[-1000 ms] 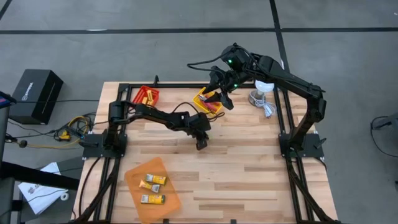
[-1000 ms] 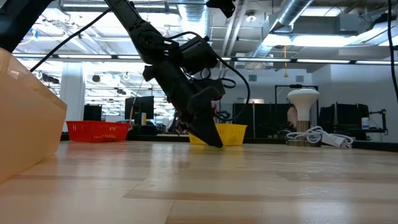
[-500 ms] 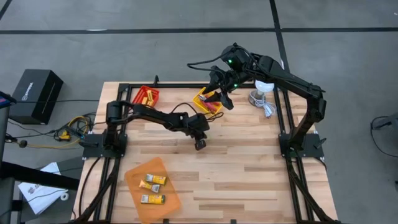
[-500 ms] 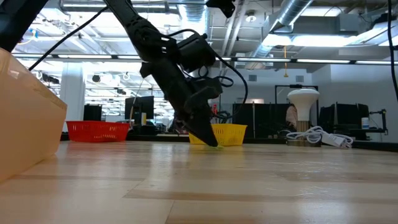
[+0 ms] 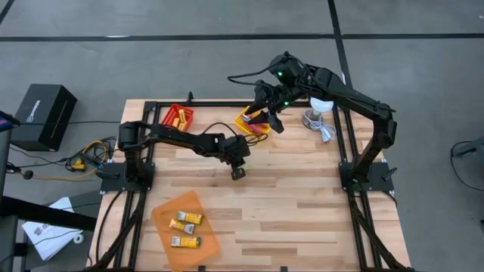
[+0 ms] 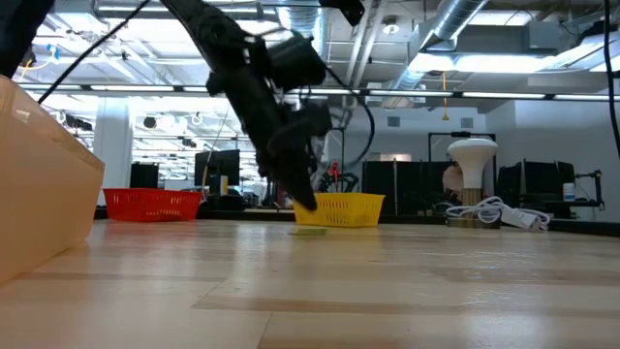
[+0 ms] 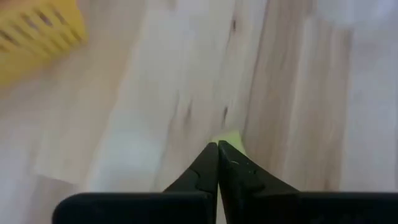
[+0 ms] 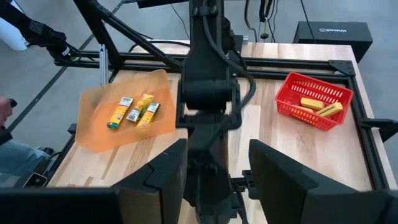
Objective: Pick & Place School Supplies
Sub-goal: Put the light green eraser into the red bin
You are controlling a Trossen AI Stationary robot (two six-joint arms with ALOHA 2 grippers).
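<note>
- My left gripper [image 5: 238, 174] is mid-counter [image 5: 302, 189], jaws clenched — a sliver of yellow-green stick [image 7: 231, 139] shows past the tips, lying on the counter below.
- Right gripper [image 5: 270, 121] hangs over the yellow tray [image 5: 243, 121], jaws released — waiting.
- Packs [image 5: 185, 219] sit sorted on the orange tray [image 5: 162, 215]; sticks in the red tray [image 5: 187, 115].

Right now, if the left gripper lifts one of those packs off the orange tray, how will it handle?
Probably light: the packs are small against the orange tray. They lie flat, so rolling looks unlikely. Their printed wrappers might be a bit slippery.
</note>
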